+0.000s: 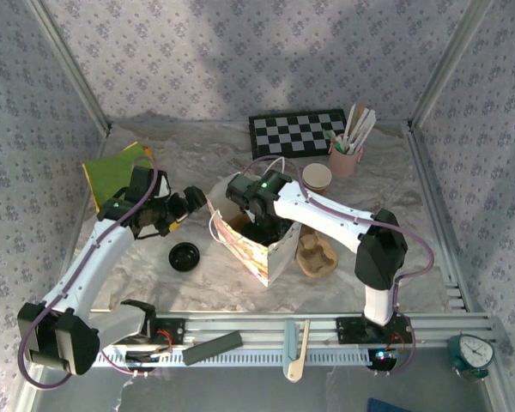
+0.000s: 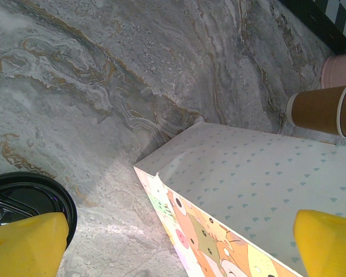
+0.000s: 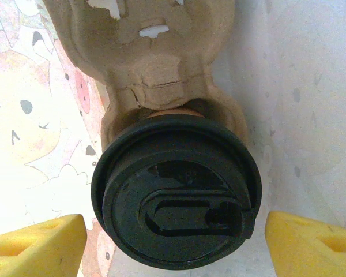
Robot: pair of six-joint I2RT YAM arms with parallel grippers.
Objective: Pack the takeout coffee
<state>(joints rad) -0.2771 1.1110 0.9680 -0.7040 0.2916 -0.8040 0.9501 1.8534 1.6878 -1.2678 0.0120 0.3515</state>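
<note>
Marble-print table (image 1: 403, 180) boxed in by floral wallpaper, with a cartoon-printed paper bag (image 1: 257, 253) standing open at the centre of the top view.

Down inside it, at the middle of the right wrist view, the takeout coffee (image 3: 176, 190). Black lid up, seated in a well of a moulded-pulp tray (image 3: 155, 52), a sliver of tan cup showing at the lid's upper edge. Judged as already packed, the tray there to keep it upright between the bag's walls.

Right hand (image 3: 173, 245) reaching into the bag mouth, released. Yellow fingertips (image 3: 37, 242) off to either side of the lid at the bottom corners of the frame, apparently touching nothing. Best lifted straight out, to avoid snagging the bag's rim.

Left hand (image 1: 189, 204) hovering just left of the bag in the top view, spread wide and empty. Probably posted there to steady the bag wall.

Below it, left of centre, a loose black lid (image 1: 185, 256) flat on the table. Above and right of the bag, an uncapped kraft cup (image 1: 318, 178) beside a pink cup of stirrers (image 1: 346, 159). Just right of the bag, a second pulp tray (image 1: 316, 255). Likely spare pieces, not yet packed.
</note>
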